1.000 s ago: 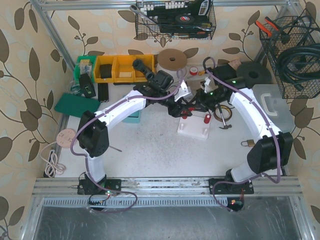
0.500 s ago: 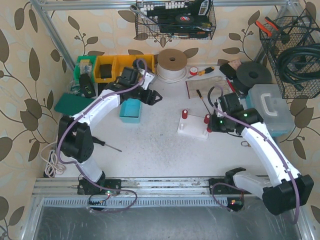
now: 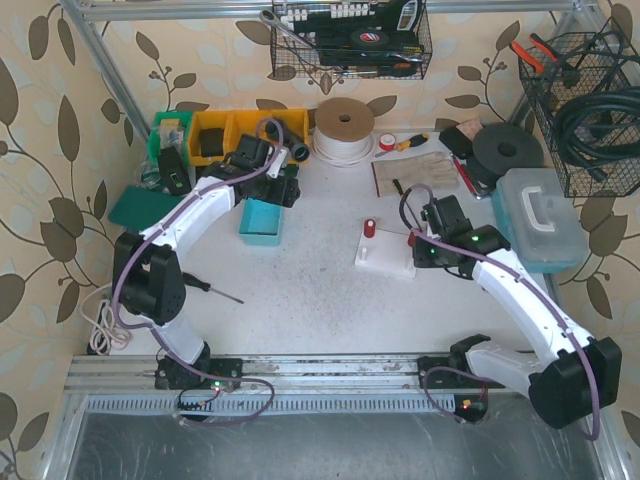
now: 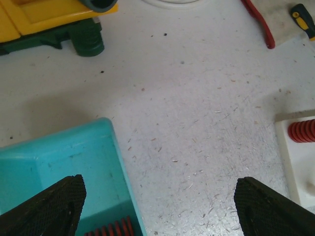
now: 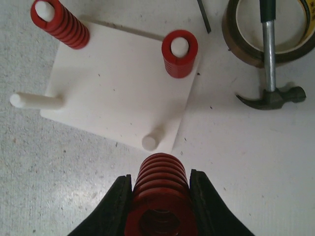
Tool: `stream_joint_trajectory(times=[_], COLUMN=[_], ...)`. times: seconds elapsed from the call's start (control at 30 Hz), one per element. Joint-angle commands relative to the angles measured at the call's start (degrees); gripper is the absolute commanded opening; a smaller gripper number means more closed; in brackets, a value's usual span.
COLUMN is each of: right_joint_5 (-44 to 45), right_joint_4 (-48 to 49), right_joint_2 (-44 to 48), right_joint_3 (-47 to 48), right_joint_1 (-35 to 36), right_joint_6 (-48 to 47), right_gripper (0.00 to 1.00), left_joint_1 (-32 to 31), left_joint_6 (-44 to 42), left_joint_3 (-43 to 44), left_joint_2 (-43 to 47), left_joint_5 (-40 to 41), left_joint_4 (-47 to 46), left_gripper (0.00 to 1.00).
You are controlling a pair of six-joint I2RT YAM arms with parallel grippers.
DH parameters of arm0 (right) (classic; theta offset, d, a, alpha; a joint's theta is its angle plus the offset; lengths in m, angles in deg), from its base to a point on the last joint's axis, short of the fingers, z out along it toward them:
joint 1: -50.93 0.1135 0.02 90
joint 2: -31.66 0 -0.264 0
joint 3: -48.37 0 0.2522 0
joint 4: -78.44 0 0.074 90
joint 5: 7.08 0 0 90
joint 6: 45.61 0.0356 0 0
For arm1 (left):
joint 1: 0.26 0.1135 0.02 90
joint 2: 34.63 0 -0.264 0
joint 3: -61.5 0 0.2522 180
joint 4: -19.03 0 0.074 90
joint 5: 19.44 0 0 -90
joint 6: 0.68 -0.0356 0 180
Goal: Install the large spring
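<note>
My right gripper (image 5: pixel 160 178) is shut on a large red spring (image 5: pixel 158 201) and holds it just in front of the near empty peg (image 5: pixel 151 141) of the white base plate (image 5: pixel 118 83). Two red springs (image 5: pixel 60 23) (image 5: pixel 179 53) sit on the far pegs. A second empty peg (image 5: pixel 34 101) leans at the left corner. From the top view the right gripper (image 3: pixel 425 243) is at the plate's (image 3: pixel 385 258) right edge. My left gripper (image 4: pixel 157 196) is open and empty over the right rim of the teal bin (image 4: pixel 59 157), which holds another red spring (image 4: pixel 110 230).
A hammer (image 5: pixel 270 73) and a tape roll (image 5: pixel 268 29) lie right of the plate. Yellow bins (image 3: pixel 235 135), a spool of white cord and a grey case (image 3: pixel 540 220) stand round the back and right. A screwdriver (image 3: pixel 215 290) lies at front left.
The left arm has left the spot above the plate. The left arm has swung back left to the teal bin. The right gripper has moved to the plate's right edge.
</note>
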Motion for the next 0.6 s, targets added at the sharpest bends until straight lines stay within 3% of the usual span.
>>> stream_joint_trajectory(times=[0.0, 0.2, 0.57], right_joint_5=[0.2, 0.4, 0.7], right_joint_4=[5.6, 6.7, 8.9], right_joint_2=[-1.5, -5.1, -8.5], right_joint_3=[-0.4, 0.6, -1.6], right_joint_1=[0.4, 0.5, 0.5], right_joint_6=[0.3, 0.3, 1.0], right_gripper=[0.00, 0.00, 0.00], left_joint_1=[2.7, 7.9, 9.2], left_joint_6=[4.1, 7.4, 4.7], left_joint_3=[1.9, -0.1, 1.8], left_joint_2=[1.7, 1.5, 0.2], left_joint_5=[-1.6, -8.9, -7.4], left_joint_4=[1.0, -0.1, 3.1], left_gripper=[0.85, 0.86, 0.86])
